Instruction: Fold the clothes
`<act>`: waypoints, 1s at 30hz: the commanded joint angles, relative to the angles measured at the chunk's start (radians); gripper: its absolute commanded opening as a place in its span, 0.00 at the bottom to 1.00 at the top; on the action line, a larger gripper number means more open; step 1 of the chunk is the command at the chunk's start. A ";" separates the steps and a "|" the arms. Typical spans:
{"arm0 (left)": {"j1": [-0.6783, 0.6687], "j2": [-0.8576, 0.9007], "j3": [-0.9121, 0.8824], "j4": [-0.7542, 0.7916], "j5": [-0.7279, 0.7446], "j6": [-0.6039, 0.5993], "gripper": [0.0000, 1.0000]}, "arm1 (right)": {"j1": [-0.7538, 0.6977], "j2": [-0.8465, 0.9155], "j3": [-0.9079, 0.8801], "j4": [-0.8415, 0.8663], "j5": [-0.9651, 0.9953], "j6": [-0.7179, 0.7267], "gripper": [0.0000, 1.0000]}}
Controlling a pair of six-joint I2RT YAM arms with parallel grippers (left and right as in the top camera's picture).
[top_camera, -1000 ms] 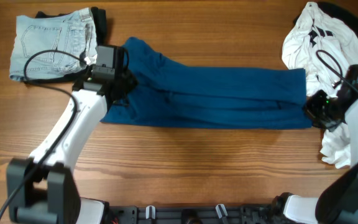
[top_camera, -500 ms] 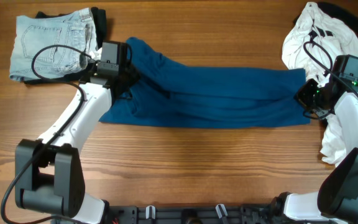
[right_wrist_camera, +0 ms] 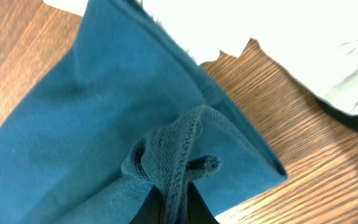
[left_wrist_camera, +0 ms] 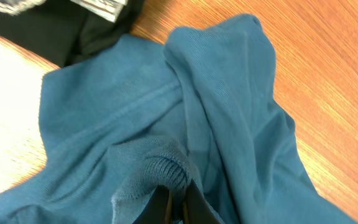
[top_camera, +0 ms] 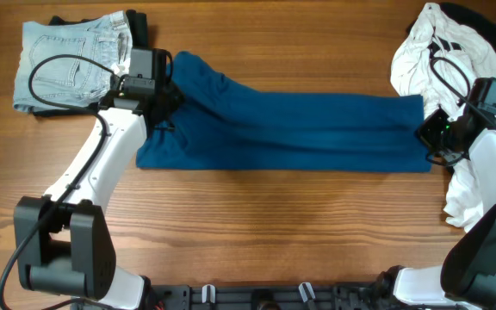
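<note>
**Item 1, the blue garment (top_camera: 291, 133).** It lies in a long band across the middle of the table (top_camera: 257, 232), stretched from one gripper to the other. Creases run lengthwise, and a ridge rises near its left end. The right end shows a doubled edge, so it appears to lie in at least 2 layers.

Judgement on handling: soft, light knit cloth, limp and not slippery. It will sag and wrinkle between 2 holds and bunch wherever it is pinched. It is best taken at the hems or corners of the short ends, both ends at once, and kept taut.

**Item 2, grips.** The left gripper (top_camera: 160, 105) is clamped on a bunched ribbed hem at the garment's left end. The right gripper (top_camera: 429, 136) is clamped on a rolled hem at the right-end corner.

**Item 3, surroundings.**
- Denim shorts (top_camera: 67, 60) lie flat at the far left, near the blue garment's left end, with a black cloth (top_camera: 140, 26) showing behind them.
- A white garment (top_camera: 442, 52) with black marks lies crumpled at the far right, partly under the right arm.

**Item 4, not established.**
- Only the grippers' fingertips show at the bottom of the wrist views.
- The number of layers in each pinch cannot be told.
- The kind of blue garment cannot be made out.
</note>
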 commanded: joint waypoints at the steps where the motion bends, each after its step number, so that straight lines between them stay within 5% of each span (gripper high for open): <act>1: 0.017 0.000 0.023 0.028 -0.029 0.020 0.04 | -0.006 0.013 0.021 0.038 0.000 0.003 0.04; 7: 0.017 0.001 0.023 0.061 -0.029 0.021 0.04 | 0.025 0.055 0.021 0.065 -0.022 -0.011 0.04; 9: 0.017 0.002 0.023 0.064 -0.029 0.021 0.20 | 0.044 0.078 0.021 0.079 -0.027 -0.014 0.06; 10: 0.017 0.002 0.023 0.064 -0.029 0.021 0.30 | 0.050 0.085 0.021 0.083 -0.030 -0.016 0.14; 13: 0.017 0.002 0.023 0.063 -0.029 0.047 0.79 | 0.067 0.091 0.021 0.088 -0.037 -0.072 0.79; 15: 0.017 0.002 0.023 0.063 -0.029 0.077 0.93 | 0.063 0.087 0.021 0.074 -0.033 -0.122 0.95; 16: 0.017 0.002 0.023 0.060 -0.029 0.077 1.00 | 0.058 0.085 0.021 0.065 -0.033 -0.136 0.97; 23: 0.017 0.002 0.023 0.039 -0.029 0.104 1.00 | 0.005 0.086 0.018 -0.009 -0.016 -0.330 0.99; 30: 0.017 0.002 0.023 0.008 -0.029 0.129 1.00 | 0.007 0.174 -0.001 0.113 0.035 -0.381 0.94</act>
